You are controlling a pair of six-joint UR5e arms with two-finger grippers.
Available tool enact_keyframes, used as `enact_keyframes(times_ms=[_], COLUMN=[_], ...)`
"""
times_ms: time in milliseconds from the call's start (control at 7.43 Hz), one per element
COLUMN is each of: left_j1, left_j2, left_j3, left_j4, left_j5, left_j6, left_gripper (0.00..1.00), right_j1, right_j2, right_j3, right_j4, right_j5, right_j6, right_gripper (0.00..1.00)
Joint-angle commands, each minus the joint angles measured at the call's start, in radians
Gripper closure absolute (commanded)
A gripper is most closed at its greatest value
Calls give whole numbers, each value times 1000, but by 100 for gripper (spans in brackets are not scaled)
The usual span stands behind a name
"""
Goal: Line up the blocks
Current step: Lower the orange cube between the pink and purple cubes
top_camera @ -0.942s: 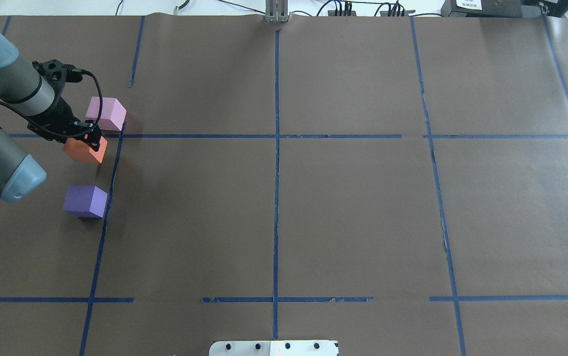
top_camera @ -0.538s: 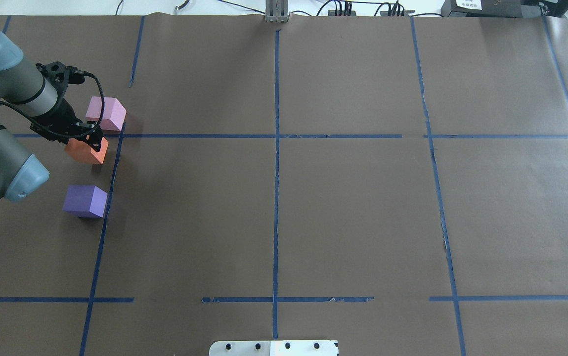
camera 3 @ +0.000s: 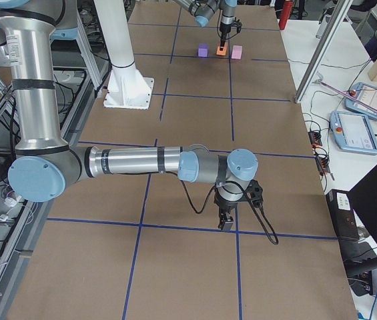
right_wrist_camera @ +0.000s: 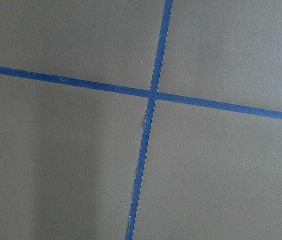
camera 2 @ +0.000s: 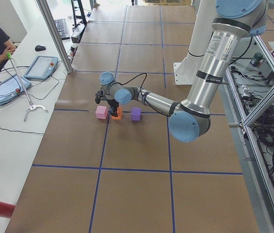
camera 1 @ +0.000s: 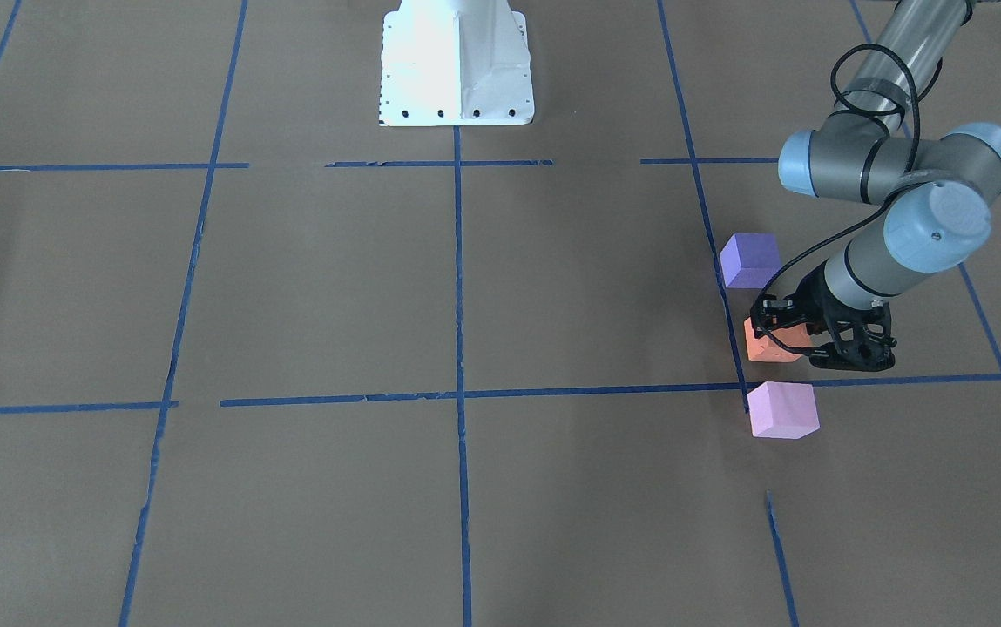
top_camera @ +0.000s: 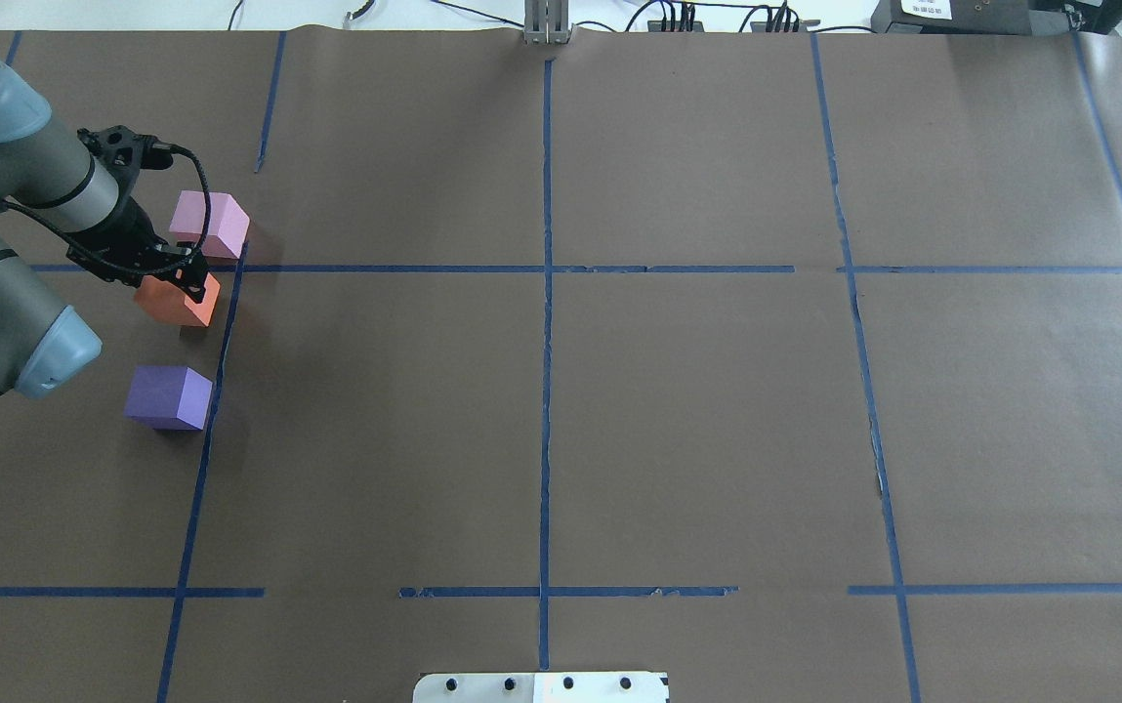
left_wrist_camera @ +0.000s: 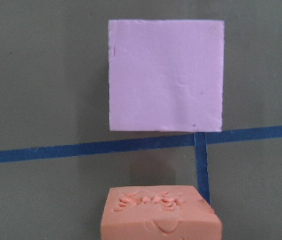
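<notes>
Left gripper (top_camera: 187,280) clamps the small matte orange foam cube (top_camera: 175,303) between the pale pink-lilac foam cube (top_camera: 209,223) and the violet-blue foam cube (top_camera: 168,395), apparently the placing step; next, seemingly, squaring it with both neighbours, then letting go.
</notes>
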Motion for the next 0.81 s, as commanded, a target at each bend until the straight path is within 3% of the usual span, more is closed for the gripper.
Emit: enact_keyframes(times_ms=[0, 404, 538, 673], left_j1=[9, 12, 14, 14], left_j2=[-2, -8, -8, -8], left_j3=[16, 29, 29, 29], left_j4=[-9, -34, -36, -36], left_j5=[-2, -2, -2, -2], left_j6=[-1, -5, -5, -5], left_gripper=[90, 87, 78, 59], right_j1=[0, 0, 0, 0], right_j2=[0, 0, 0, 0], right_j3=[0, 0, 0, 0], right_j4=[0, 0, 0, 0], right_j5=[0, 0, 0, 0], right_j6=[0, 0, 0, 0], right_gripper=[0, 0, 0, 0])
